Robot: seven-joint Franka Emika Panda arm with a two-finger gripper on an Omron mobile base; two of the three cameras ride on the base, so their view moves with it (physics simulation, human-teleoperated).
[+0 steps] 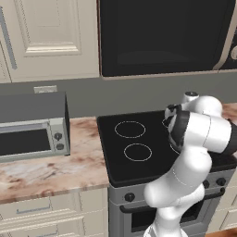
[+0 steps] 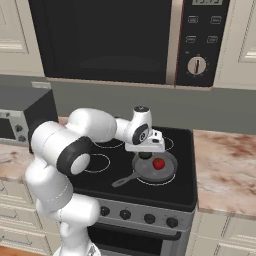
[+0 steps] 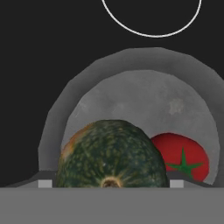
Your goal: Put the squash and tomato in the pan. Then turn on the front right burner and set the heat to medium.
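Observation:
The squash [image 3: 111, 153], dark green with orange flecks, sits between my fingertips [image 3: 44, 183], and my gripper [image 3: 110, 183] is shut on it just above the pan [image 3: 131, 100]. In the pan lies the red tomato [image 3: 183, 157], close beside the squash. From the right base view, the gripper [image 2: 145, 154] hangs over the back left part of the grey pan [image 2: 167, 172], which rests on the front right burner. The squash [image 2: 145, 156] shows as a dark lump under the hand, with the tomato [image 2: 158, 163] to its right. The pan's handle [image 2: 123, 180] points front left.
A black cooktop [image 1: 120, 152] with white burner rings [image 1: 130, 129] has knobs [image 2: 135, 216] along its front. A microwave [image 2: 125, 40] hangs above. A toaster oven [image 1: 32, 134] stands on the marble counter at left. More counter [image 2: 225, 165] runs to the right.

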